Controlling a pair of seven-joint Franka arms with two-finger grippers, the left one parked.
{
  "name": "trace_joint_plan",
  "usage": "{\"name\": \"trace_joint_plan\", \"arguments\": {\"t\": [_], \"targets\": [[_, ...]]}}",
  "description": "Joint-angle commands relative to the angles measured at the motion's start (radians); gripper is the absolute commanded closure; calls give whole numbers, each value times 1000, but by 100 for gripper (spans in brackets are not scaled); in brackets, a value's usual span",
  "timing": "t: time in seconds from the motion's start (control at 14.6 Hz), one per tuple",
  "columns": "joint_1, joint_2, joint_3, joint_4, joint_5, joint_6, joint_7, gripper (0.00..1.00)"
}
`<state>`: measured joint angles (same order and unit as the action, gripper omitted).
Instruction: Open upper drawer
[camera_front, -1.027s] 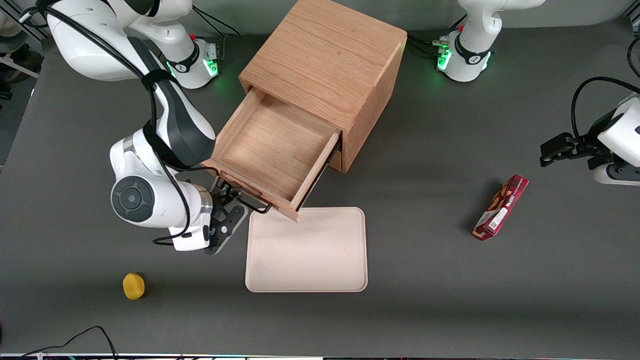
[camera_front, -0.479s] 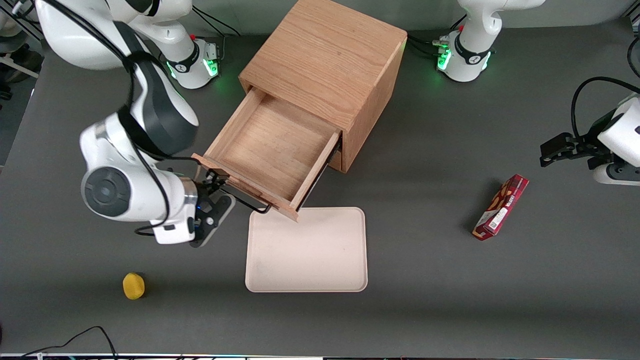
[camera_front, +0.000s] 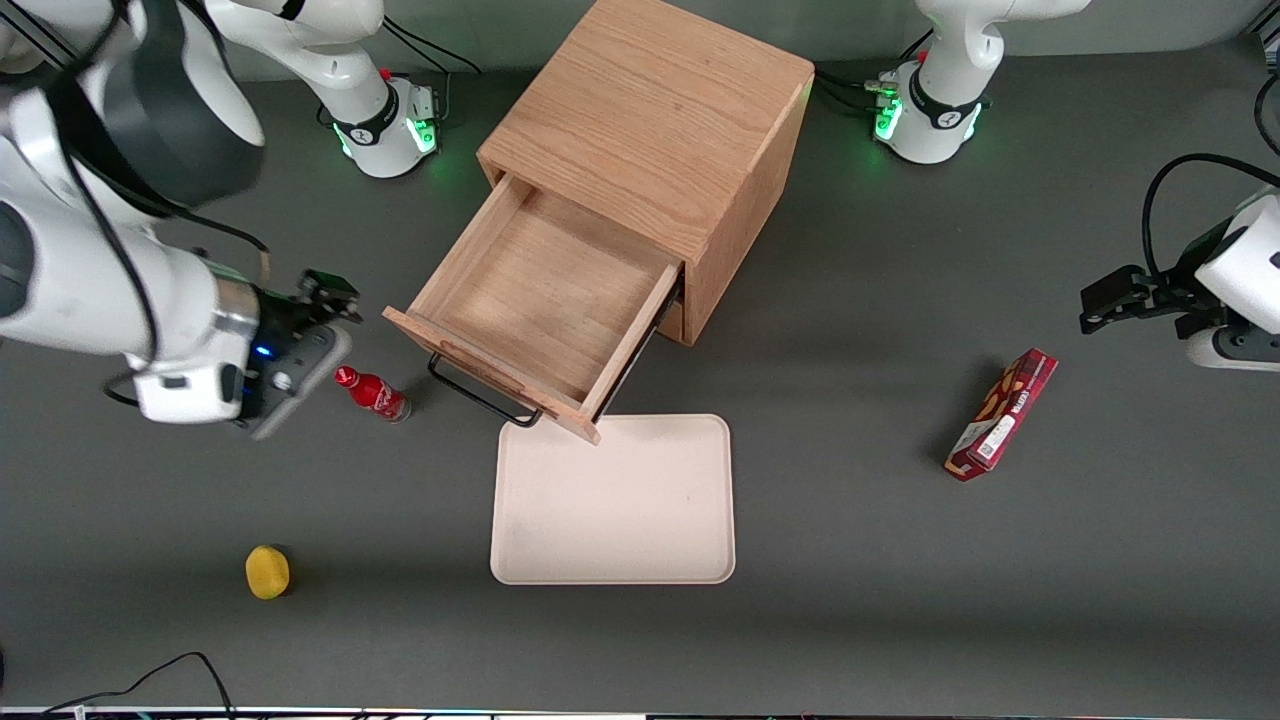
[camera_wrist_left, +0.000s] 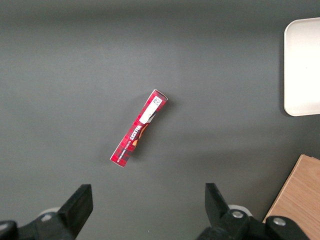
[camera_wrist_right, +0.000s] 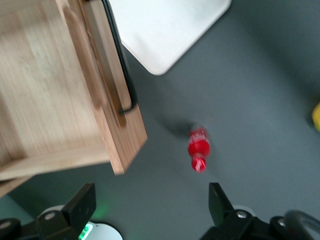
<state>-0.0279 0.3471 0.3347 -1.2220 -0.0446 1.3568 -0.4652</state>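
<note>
- The upper drawer (camera_front: 548, 300) stood pulled well out of the oak cabinet (camera_front: 655, 120), its box open to view and bare inside; the task looked done or nearly so (a judgement from how far the box projected).
- The hand (camera_front: 322, 298) hung above the bench (camera_front: 860, 560) toward the working arm's end, well apart from the drawer and touching nothing.
- Its two fingers (camera_wrist_right: 82, 205) stood apart with nothing between them in the right wrist view, so it gripped nothing.
- The relation that mattered: the drawer front lay sideways from the hand, toward the cabinet, and the black wire handle (camera_front: 482, 396) ran along that front, long axis parallel to the front's edge.
- Any further pull would need the hand brought to that bar, fingers straddling it across its length (I judged no further pull was likely needed).
- A small red bottle (camera_front: 372, 392) lay on the bench between the hand and the drawer front, just beside the hand's wrist housing and a little nearer the front camera; a return path could clip it.
- A pale tray (camera_front: 615, 560) sat just in front of the drawer.
</note>
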Motion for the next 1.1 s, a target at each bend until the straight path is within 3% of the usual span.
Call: {"name": "trace_joint_plan", "arguments": {"t": [0.0, 0.14, 0.34, 0.55, 0.82, 1.03], "targets": [[-91, -262, 6, -293, 21, 106, -15, 0], [-153, -354, 6, -367, 63, 119, -24, 0], [-179, -485, -3, -460, 74, 119, -20, 0], [-282, -583, -5, -513, 164, 140, -20, 0], [-328, -573, -6, -495, 164, 142, -18, 0], [-328, -557, 3, -476, 128, 143, -10, 0]]}}
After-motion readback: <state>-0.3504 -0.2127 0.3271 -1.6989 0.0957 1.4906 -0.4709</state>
